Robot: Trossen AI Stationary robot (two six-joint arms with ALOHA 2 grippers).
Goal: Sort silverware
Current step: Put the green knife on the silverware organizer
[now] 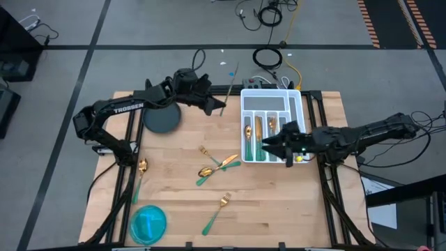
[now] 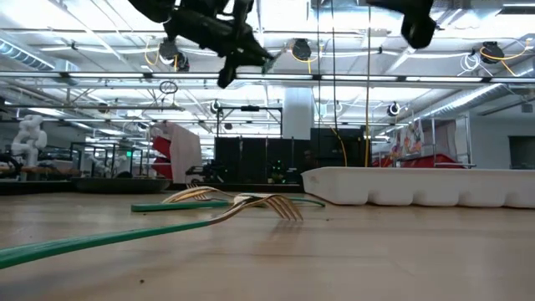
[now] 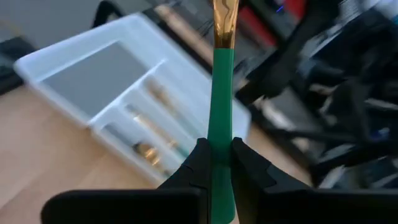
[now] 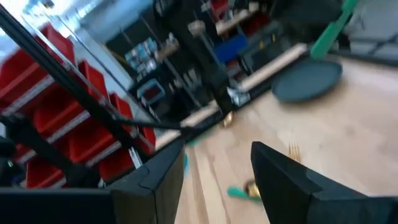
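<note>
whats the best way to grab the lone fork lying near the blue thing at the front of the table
Take the fork across the middle of its slim green handle, coming straight down from above. It lies flat on the wood, apart from the other pieces, so a claw can straddle the handle. That is a judgement. The left claw already holds another piece; the right claw is open.

White "TROSSEN" lettering, on the left arm point(image 1: 129, 107)

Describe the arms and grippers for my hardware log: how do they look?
Both are dark, slim, jointed arms. The left arm carries white TROSSEN lettering. The left gripper has two black, tapering fingers; the right gripper has broad, dark, angular ones.
</note>
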